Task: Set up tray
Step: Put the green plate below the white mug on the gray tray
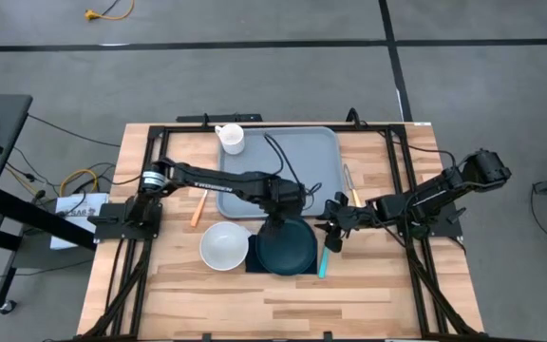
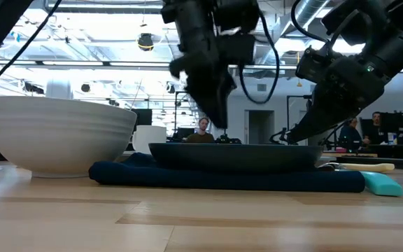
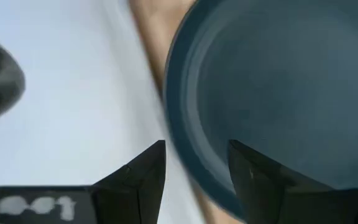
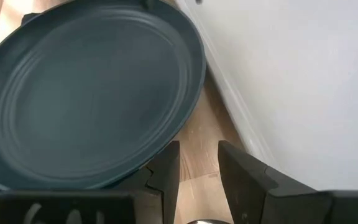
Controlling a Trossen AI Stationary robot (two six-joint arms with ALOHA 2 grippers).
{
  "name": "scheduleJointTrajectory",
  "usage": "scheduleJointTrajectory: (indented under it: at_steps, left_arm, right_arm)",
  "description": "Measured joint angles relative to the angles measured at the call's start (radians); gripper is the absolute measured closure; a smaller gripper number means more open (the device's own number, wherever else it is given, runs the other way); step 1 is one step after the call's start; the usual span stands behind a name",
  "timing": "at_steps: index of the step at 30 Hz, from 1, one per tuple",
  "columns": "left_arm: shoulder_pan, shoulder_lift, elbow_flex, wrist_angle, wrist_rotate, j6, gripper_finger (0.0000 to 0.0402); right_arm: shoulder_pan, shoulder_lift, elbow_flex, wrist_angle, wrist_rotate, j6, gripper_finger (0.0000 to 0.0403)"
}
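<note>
1. Nearest, the dark plate (image 1: pixel 288 249) lies on a navy napkin (image 2: pixel 222 178), just in front of the tray.
2. The left gripper (image 3: pixel 194 168) hangs over the plate's tray-side rim, jaws parted, nothing held.
3. The right gripper (image 4: pixel 197 165) hangs beside that plate, jaws parted and empty.
4. Farthest, the tray (image 1: pixel 307 157) looks stiff, light and slick; grip its raised rim.

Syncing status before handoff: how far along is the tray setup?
Early. Done: only the white mug stands at the tray corner. In hand: left tool and right tool flank the dark plate, neither visibly gripping it. Left: plate, white bowl, napkin and utensils all off-tray.
</note>
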Motion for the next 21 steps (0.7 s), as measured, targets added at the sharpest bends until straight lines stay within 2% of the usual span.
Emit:
scheduleJointTrajectory:
  at_steps: [3, 21]
  left_arm:
    - [-0.008, 0.007, 0.001, 0.005, -0.040, -0.010, 0.0242]
    - [0.040, 0.015, 0.001, 0.010, -0.035, -0.070, 0.0242]
  right_arm:
    - [0.000, 0.000, 0.000, 0.000, 0.000, 0.000, 0.0301]
    - [0.000, 0.000, 0.000, 0.004, 0.000, 0.000, 0.0301]
